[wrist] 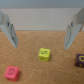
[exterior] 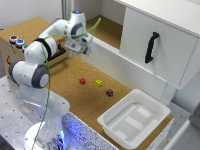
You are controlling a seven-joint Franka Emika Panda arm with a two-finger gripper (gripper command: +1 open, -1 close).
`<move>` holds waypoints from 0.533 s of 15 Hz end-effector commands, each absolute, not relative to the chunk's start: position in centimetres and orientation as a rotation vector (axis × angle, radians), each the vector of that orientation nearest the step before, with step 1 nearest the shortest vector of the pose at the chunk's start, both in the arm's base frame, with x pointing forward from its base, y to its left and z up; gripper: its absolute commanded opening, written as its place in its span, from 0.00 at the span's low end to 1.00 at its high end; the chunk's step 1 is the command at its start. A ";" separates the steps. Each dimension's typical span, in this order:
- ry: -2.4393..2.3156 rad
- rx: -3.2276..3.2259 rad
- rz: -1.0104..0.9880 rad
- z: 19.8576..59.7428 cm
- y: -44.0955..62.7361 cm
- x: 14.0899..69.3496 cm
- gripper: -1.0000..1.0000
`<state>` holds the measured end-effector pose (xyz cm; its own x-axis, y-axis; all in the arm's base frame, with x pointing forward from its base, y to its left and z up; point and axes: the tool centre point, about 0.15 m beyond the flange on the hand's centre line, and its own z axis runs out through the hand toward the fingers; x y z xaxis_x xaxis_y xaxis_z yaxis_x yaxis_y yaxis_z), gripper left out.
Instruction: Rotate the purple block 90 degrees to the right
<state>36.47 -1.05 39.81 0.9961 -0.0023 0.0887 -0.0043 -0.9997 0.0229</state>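
Franka arm [exterior: 37,60] folded high over the cork tabletop [exterior: 65,80], base at the exterior view's lower left, elbow bent back, wrist reaching toward the white cabinet [exterior: 150,35]. Gripper [exterior: 82,49] held well above the cork, clear of every cube, pointing down. In the wrist view, 2 fingers [wrist: 10,30] spread wide apart, nothing between them, tips off the surface.

3 small cubes in a loose row on the cork: red cube [exterior: 82,80] nearest the arm, yellow-green cube [exterior: 99,83] in the middle, purple block [exterior: 109,92] farthest toward the exterior view's right, close to the white tray [exterior: 107,122] but not touching it. All 3 apart from one another. From the wrist camera, yellow-green cube [wrist: 44,53] roughly midway below the spread fingers, red cube [wrist: 11,73] and purple block [wrist: 80,59] off to opposite sides, purple block cut by the frame edge. Purple block sitting flat on the cork, untouched.
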 end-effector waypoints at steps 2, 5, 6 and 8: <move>-0.087 3.099 0.101 35.7 -5.5 39.3 1.00; -0.087 3.099 0.101 35.7 -5.5 39.3 1.00; -0.087 3.099 0.101 35.7 -5.5 39.3 1.00; -0.095 3.128 0.140 36.2 -4.6 38.2 1.00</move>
<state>38.21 -4.66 36.21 0.9942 -0.0609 0.0890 -0.0617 -0.9981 0.0062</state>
